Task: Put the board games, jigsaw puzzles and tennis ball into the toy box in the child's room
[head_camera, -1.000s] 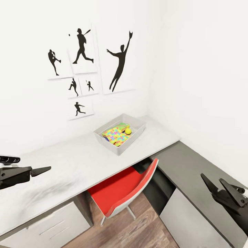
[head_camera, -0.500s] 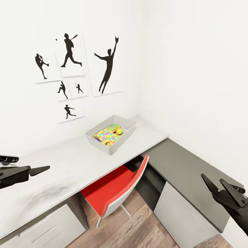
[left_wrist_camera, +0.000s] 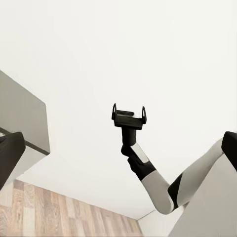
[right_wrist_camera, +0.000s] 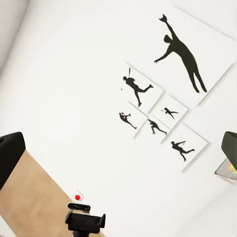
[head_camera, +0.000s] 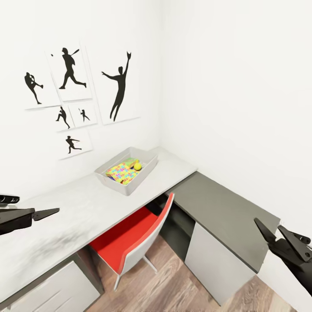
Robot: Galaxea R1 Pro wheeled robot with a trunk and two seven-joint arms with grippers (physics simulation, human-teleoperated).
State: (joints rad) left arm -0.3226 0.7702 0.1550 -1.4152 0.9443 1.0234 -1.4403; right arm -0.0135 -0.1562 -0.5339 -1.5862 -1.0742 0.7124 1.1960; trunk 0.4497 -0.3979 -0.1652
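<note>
The toy box [head_camera: 113,184], a shallow light grey bin, stands on the light grey table [head_camera: 82,203] by the wall. In it lie a multicoloured jigsaw puzzle [head_camera: 119,172] and the small yellow-green tennis ball [head_camera: 138,166]. A strip of yellow-green print [head_camera: 129,161] shows beyond the jigsaw; I cannot tell what it is. The bed is out of view. My left gripper [head_camera: 41,211] hangs open and holds nothing over the table's near left end, far from the box. My right gripper [head_camera: 268,224] is open with nothing in it, off the end of the dark grey section. The left wrist view shows the right gripper [left_wrist_camera: 129,112] with its fingers apart.
A red chair [head_camera: 130,238] is tucked under the table below the box. The lower dark grey section [head_camera: 216,208] runs along the right wall. Black baseball-player pictures [head_camera: 73,86] hang above the table. Wood-plank floor [head_camera: 173,281] lies between chair and cabinet.
The whole picture has slid left and slightly down, so the camera has turned right. Both grippers keep their places in the picture and stay open. The box's contents look unchanged.
</note>
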